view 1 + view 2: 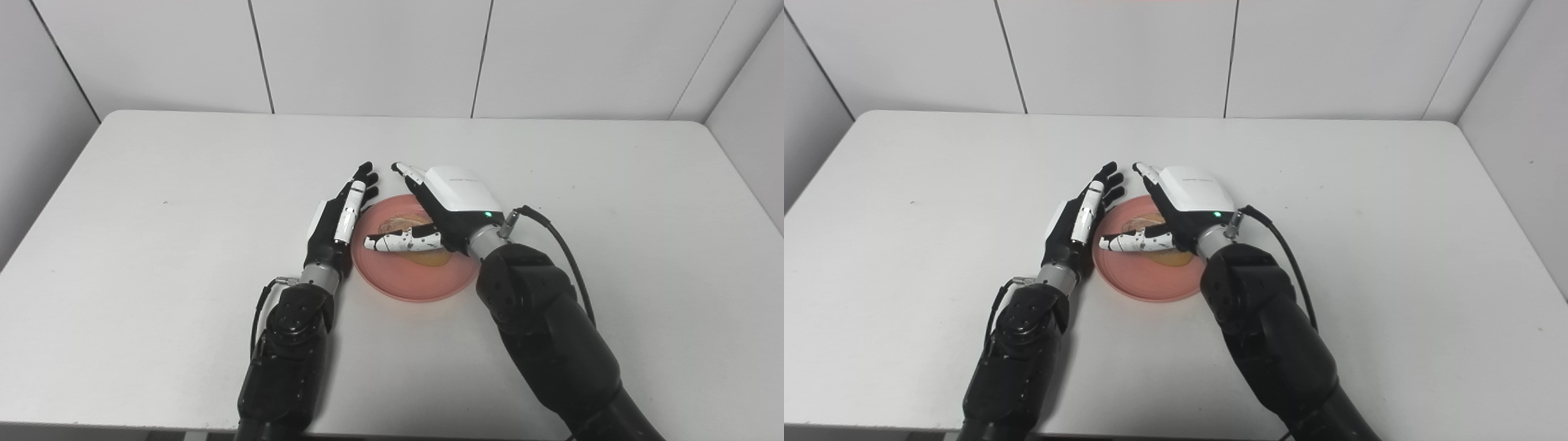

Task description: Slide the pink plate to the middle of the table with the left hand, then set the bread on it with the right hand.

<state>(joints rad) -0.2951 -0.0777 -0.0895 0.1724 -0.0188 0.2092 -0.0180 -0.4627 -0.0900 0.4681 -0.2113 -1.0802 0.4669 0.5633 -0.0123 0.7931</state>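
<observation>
The pink plate [416, 278] sits near the middle of the white counter [153, 202]. The bread [404, 223] lies on it, partly hidden by the right hand [450, 208] above it, whose fingers [401, 242] are spread and hold nothing. The left hand [340, 220] stands just beside the plate's left rim, fingers straight and empty. The small gray writing on the right hand's white shell is too tiny to read.
</observation>
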